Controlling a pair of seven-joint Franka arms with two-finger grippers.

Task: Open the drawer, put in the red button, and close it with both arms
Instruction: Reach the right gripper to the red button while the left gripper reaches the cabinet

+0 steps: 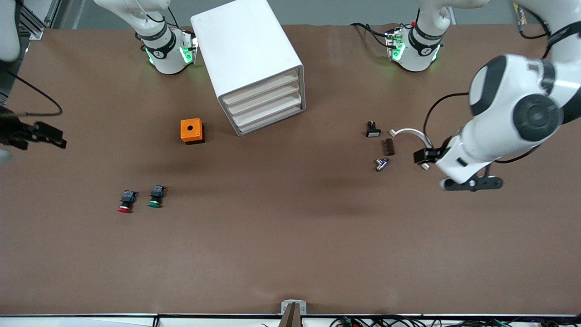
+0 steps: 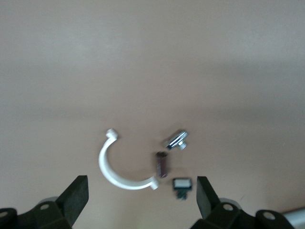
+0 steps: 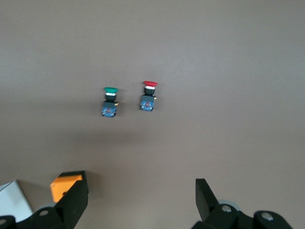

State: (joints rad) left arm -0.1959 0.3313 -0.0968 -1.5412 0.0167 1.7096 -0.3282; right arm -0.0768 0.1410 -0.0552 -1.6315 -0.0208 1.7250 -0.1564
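Front view: drawers [image 1: 268, 106] all shut, red button [image 1: 125, 202] on table [image 1: 290, 254] beside green button [image 1: 155, 197], both tools spread empty, left tool [image 2: 141, 196] probably nearest, so square up to one drawer front, pull straight.

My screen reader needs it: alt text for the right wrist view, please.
The red button and a green button lie side by side on the brown table. The right gripper hangs open above it, an orange box beside one finger.
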